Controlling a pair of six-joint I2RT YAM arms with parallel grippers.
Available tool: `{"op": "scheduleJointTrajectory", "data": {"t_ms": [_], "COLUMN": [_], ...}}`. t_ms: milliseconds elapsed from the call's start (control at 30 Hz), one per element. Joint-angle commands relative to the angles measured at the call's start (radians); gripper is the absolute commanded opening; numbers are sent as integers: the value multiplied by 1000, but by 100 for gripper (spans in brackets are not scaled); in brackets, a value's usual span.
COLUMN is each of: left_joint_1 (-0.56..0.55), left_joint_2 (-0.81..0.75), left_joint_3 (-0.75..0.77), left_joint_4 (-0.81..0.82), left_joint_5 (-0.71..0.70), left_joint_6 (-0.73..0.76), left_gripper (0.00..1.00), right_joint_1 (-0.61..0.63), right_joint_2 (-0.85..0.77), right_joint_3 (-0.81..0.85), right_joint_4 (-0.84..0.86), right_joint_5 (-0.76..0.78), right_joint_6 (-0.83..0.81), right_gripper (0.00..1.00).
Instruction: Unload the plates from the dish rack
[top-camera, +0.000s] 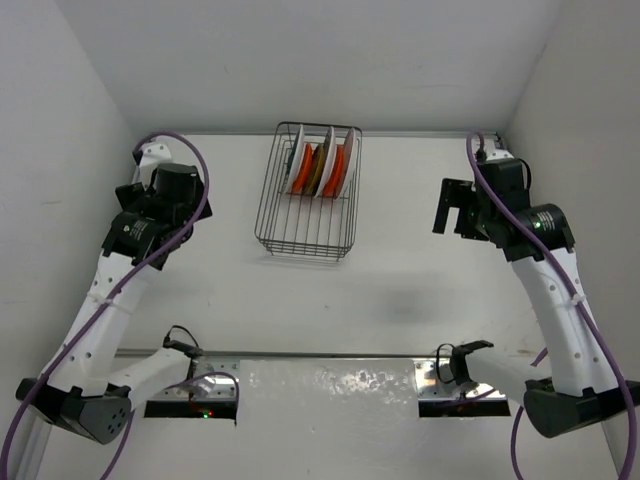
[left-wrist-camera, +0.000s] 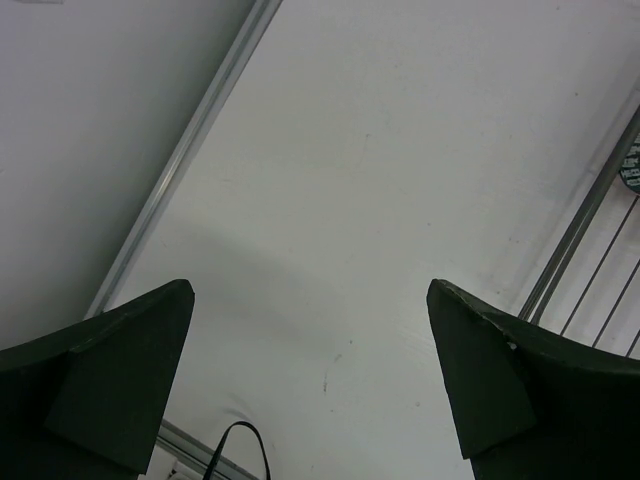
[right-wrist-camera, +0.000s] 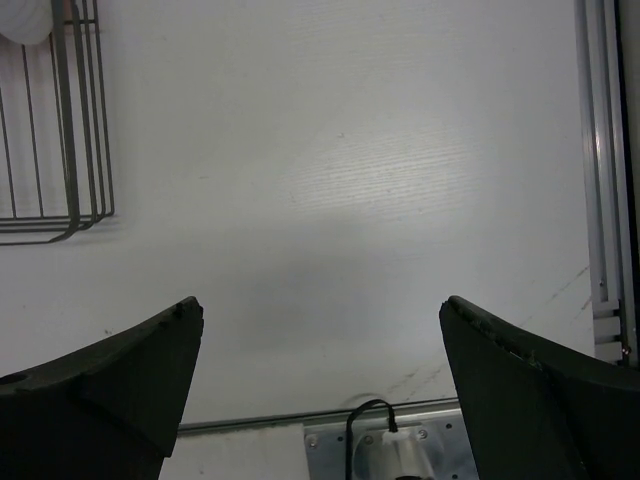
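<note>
Our left gripper is spread wide, the jaws far apart with nothing but bare table between them. Our right gripper is likewise spread and pinches nothing. Both hang above the surface, wrists raised, one to each side of the work.

Outward from the left gripper, a wire edge of the dish rack shows at the right border of the left wrist view. From the right wrist, a corner of it sits at the upper left. In the top view the rack stands at the far middle of the table, between the two arms and well apart from both. The plates stand on edge in its far half, packed in a row of orange ones and white ones, though we cannot count them surely.

We judge the task to be at its opening: no plate lies on the table, and neither gripper is near the rack. The next move calls for one arm to reach over the rack, line its spread jaws across the upper rim of an end plate, close on it, and lift straight up clear of the wires — then set it down on the table.

We can read no brand, label or writing anywhere.
</note>
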Motion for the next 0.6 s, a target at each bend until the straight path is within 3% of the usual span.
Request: {"op": "scheduleJointTrajectory", "data": {"t_ms": [0, 200, 333, 500, 533, 567], "left_joint_1": [-9, -9, -9, -9, -7, -7], "left_joint_2": [8, 36, 42, 45, 45, 44], "left_joint_3": [61, 115, 106, 104, 103, 101], "left_joint_4": [9, -12, -12, -28, -32, -34], "left_joint_5": [-8, 49, 98, 103, 103, 104], "left_joint_6": [5, -13, -36, -52, -52, -52], "left_gripper": [100, 100, 100, 100, 100, 100], "right_joint_1": [2, 9, 158, 232, 241, 246], "right_joint_2": [-20, 0, 299, 809, 883, 995], "right_joint_3": [-12, -98, 220, 852, 1038, 1096], "right_joint_4": [51, 416, 326, 126, 101, 85], "right_joint_5": [17, -259, -90, 105, 119, 133], "right_joint_6": [26, 170, 92, 101, 98, 106], "right_gripper": [99, 99, 99, 98, 94, 87]}}
